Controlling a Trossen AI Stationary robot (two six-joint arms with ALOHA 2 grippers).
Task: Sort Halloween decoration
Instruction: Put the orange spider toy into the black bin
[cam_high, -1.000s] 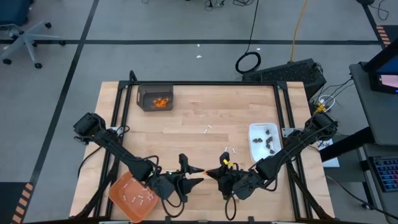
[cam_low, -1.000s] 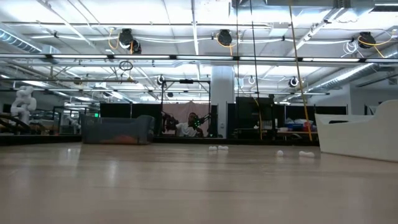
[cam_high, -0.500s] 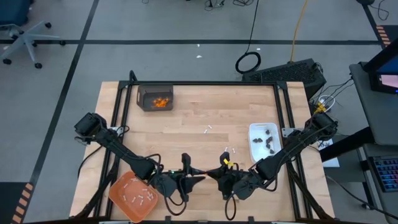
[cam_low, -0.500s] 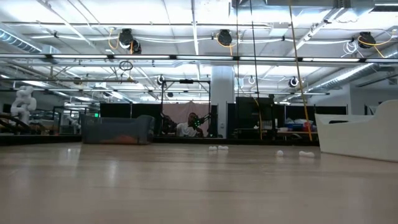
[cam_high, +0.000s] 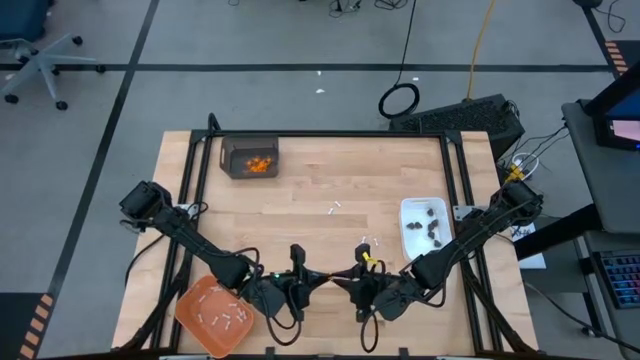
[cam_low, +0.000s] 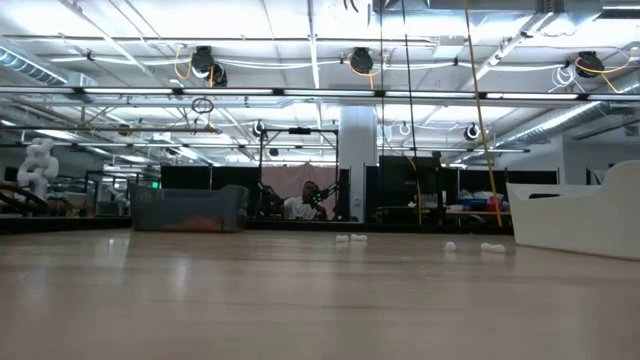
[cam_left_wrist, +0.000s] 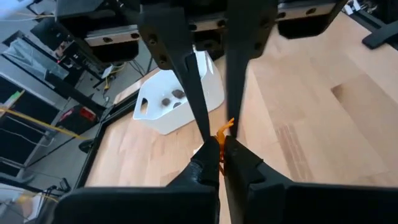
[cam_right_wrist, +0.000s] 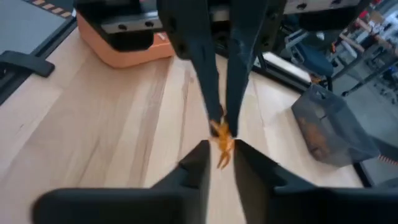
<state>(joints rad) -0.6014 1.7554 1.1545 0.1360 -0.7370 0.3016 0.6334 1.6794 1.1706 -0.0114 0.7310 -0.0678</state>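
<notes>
A grey floor (cam_high: 90, 110) crossed by black tape lines (cam_high: 300, 68) surrounds the wooden table (cam_high: 320, 180). An office chair (cam_high: 30, 60) stands at one corner, and a coiled cable (cam_high: 400, 100) lies nearby. Rows of ceiling lights (cam_low: 320, 30) brighten a large hall, with shelving (cam_low: 110, 185) far behind.

Seen from overhead, the rectangular orange plastic tray (cam_high: 212, 312) is partly covered by the left arm; its tiny white sticks (cam_high: 222, 318) blur together.
</notes>
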